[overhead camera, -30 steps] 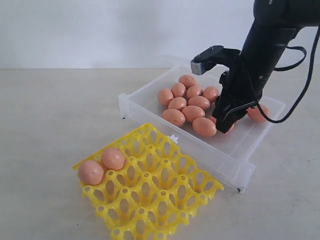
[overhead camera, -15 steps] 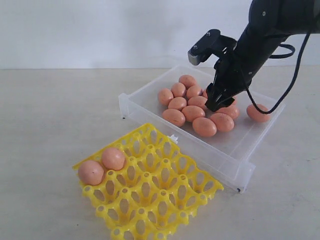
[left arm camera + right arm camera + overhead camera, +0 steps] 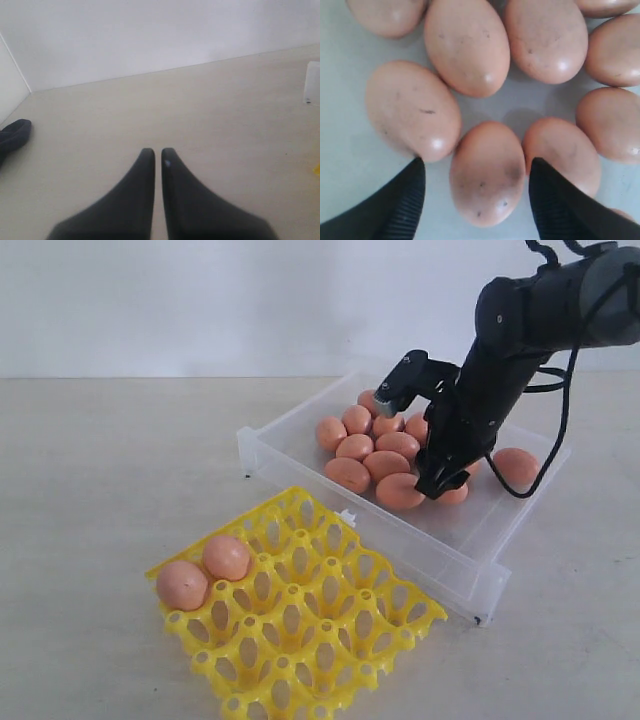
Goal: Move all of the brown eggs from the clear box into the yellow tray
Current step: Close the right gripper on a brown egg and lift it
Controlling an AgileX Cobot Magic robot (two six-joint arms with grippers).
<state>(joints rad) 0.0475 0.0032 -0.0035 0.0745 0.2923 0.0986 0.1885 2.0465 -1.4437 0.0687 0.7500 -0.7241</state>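
1. Pale table (image 3: 120, 470) and a white wall (image 3: 200, 300) are all the room shows. On the table the clear box (image 3: 455, 560) sits at the back right. The yellow tray (image 3: 330, 640) sits just in front of it.
2. The right gripper (image 3: 476, 165) is down inside the clear box, among the brown eggs (image 3: 385, 465). Its two fingers (image 3: 405, 205) are wide apart and hold nothing yet.
3. The middle egg (image 3: 487, 175) lies right between the fingers. Its long way runs the same way the fingers point, so they face its two long sides. That looks like a good way to grab it.
4. Other eggs crowd close. The big egg (image 3: 412, 110) is just beside one fingertip. The side egg (image 3: 562, 155) lies partly under the other finger and next to the middle egg. Closing may bump them, so a soft, slow squeeze seems best.
5. The left gripper (image 3: 157, 152) hangs over bare table with its fingers almost together. It holds nothing. The right gripper is much nearer the eggs.
6. The clear box holds about a dozen eggs. Most are in one bunch, and the lone egg (image 3: 515, 468) is off by the right wall. The yellow tray holds only two tray eggs (image 3: 182, 584), side by side at its left corner. All its other cups are empty, so most of the job is not yet done.
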